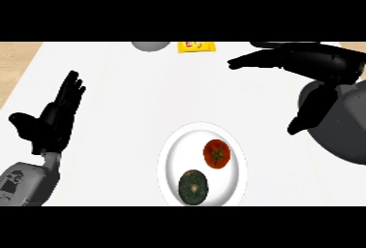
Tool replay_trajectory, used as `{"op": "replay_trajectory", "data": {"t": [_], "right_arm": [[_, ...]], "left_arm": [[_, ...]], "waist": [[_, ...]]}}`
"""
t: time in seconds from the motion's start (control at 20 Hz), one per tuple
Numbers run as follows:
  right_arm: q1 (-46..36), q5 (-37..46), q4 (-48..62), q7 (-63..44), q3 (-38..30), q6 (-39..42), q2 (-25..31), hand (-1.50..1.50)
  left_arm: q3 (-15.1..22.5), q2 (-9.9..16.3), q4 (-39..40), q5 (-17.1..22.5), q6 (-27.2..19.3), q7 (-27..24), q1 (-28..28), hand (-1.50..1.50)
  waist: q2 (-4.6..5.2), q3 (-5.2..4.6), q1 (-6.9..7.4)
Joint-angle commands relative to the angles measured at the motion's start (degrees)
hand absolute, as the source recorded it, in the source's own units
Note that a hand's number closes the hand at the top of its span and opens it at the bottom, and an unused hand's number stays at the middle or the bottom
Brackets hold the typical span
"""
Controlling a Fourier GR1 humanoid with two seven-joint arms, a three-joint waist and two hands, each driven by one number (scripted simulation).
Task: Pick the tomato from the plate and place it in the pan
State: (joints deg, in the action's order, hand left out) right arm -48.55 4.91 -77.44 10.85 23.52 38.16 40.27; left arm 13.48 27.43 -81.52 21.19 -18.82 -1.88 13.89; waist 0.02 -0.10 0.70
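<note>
I see tomato (217, 153) on plate (172, 155), unpicked | right hand (300, 60) far right, fingers spread, empty | left hand (53, 116) resting spread | pan at right edge, partly behind right hand

A white desk (121, 140) fills most of the view. At its far edge sits a grey round thing (150, 45), partly cut off. Just beside it is a small yellow packet (195, 46) with red marks. A dark green round vegetable (193, 188) lies close by.

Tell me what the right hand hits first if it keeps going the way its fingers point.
Probably nothing: the right hand points toward the view's left over bare counter, well above the plate. Its height is unclear.
</note>
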Motion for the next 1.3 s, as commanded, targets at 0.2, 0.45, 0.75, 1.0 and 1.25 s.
{"op": "replay_trajectory", "data": {"t": [0.2, 0.45, 0.75, 1.0, 1.25], "right_arm": [[-9.1, 4.1, -1.5, -10.3, 0.4, 5.2, -8.1, -1.5], [-10.5, 7.1, -0.4, -16.7, 1.1, 4.8, -16.7, -1.5], [-8.2, 5.5, 2.1, -16.3, 1.4, 10.4, -21.4, -1.5], [-2.7, 7.5, -7.9, -25.7, 3.3, 11.4, -25.1, -1.5], [1.4, 10.2, -9.9, -29.6, 2.8, 13.2, -24.9, -1.5]], "left_arm": [[-1.4, -0.7, -1.7, -1.6, 1.0, 1.5, -1.8, 0.0], [-2.0, -2.7, -2.1, -3.3, 0.0, 4.2, 1.3, 0.0], [-4.5, -2.5, 1.2, -3.2, 3.6, 2.6, 1.4, 0.0], [-5.9, -3.1, 1.7, -5.0, 4.8, 0.5, -1.0, 0.0], [-5.0, -5.3, -4.5, -7.4, 1.7, 3.8, -2.7, 0.0]], "waist": [[-0.13, 0.07, -0.12], [-0.1, 0.08, -0.35], [0.09, 0.07, -0.39], [-0.13, 0.08, -0.83], [-0.12, 0.11, -0.61]]}}
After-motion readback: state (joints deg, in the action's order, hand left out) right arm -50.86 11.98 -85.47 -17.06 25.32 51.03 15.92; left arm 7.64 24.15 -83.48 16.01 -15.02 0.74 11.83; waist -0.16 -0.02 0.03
